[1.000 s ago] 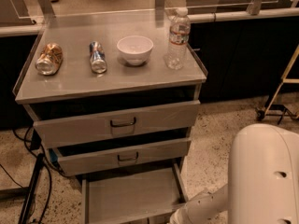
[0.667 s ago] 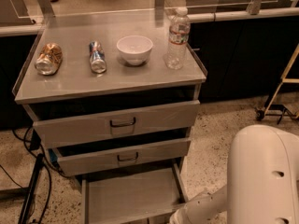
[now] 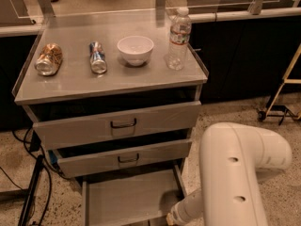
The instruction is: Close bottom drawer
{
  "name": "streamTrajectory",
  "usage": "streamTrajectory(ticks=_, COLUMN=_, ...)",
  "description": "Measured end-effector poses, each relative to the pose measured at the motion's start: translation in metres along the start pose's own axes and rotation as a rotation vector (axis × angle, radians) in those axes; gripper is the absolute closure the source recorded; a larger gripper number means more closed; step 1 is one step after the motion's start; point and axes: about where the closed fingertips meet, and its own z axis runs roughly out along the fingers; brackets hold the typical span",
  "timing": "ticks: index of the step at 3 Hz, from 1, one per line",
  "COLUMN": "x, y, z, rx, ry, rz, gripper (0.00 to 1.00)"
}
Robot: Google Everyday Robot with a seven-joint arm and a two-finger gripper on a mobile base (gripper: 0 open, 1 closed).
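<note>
A: We've got the bottom drawer [image 3: 130, 197] pulled wide open, right under the middle drawer [image 3: 123, 157].

B: Yep, the arm [image 3: 189, 208] reaches that drawer's front right corner. The claw's cut off below, so we can't tell its state.
</note>
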Motion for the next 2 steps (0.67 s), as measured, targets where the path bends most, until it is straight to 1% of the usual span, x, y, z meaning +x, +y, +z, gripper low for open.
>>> streamTrajectory(ticks=1, x=-0.007, y=-0.014, z=0.029, rx=0.025, ry=-0.009, rz=0.052, gripper=1.00)
streamTrajectory(ticks=2, x=-0.008, y=-0.021, z=0.044, rx=0.052, ry=-0.019, rz=0.083, gripper=1.00)
